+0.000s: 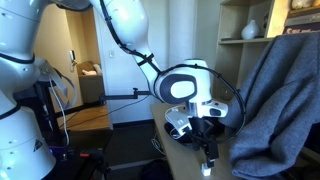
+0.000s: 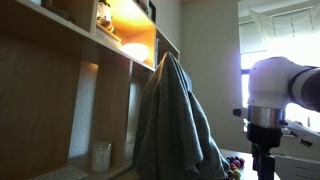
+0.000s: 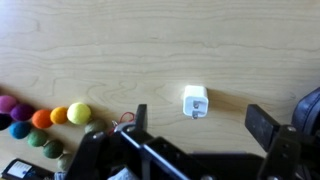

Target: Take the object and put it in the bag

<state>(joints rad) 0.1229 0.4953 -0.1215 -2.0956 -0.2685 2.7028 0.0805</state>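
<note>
gripper [image 3: 198, 122] wide open and holding nothing above the table [image 3: 120, 50], white charger [image 3: 195, 101] lying flat between its jaws, touching neither, colored balls [image 3: 40, 118] well to the side.

Arm [image 1: 128, 28]: glossy white rounded shells with dark seams at the joints, upper centre in an exterior view. Wrist housing [image 1: 185, 85]: white, bulbous, dark round face. Thin black cable [image 1: 130, 47] runs alongside the links. Claw [image 1: 209, 158]: matte black. In the wrist view its fingers [image 3: 262, 125] are dark, flat and square-ended, along the lower edge.
</note>
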